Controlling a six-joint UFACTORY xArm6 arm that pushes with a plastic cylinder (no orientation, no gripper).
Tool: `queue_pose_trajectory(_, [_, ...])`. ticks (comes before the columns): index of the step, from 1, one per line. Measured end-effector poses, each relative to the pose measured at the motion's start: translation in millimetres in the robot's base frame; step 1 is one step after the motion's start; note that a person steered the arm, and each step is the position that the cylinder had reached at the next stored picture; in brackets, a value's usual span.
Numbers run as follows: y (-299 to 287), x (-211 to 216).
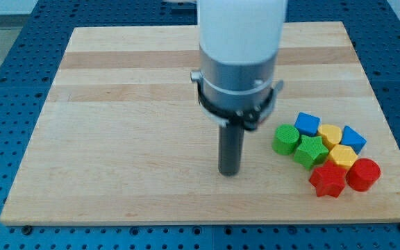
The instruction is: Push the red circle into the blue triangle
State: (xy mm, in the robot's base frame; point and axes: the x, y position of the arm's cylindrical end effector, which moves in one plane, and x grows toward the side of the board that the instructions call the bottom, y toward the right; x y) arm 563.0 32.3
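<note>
The red circle [363, 173] lies at the lower right of the board, the rightmost block of a tight cluster. The blue triangle [353, 138] sits just above it, with a yellow block [342, 155] touching both between them. My tip [228, 173] rests on the board well to the left of the cluster, about level with the red circle. It touches no block.
The cluster also holds a red star [327, 180], a green star-like block [311, 151], a green circle [286, 139], a blue cube [307, 124] and a second yellow block [330, 134]. The board's right edge [394, 160] is close to the cluster.
</note>
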Motion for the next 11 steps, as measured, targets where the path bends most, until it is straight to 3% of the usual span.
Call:
queue_pose_trajectory(1, [34.3, 42.9])
queue_pose_trajectory(4, [170.1, 52.7])
queue_pose_trajectory(7, [192.0, 0.8])
queue_pose_trajectory(10, [257.3, -0.4])
queue_pose_trajectory(11, [253.0, -6.8])
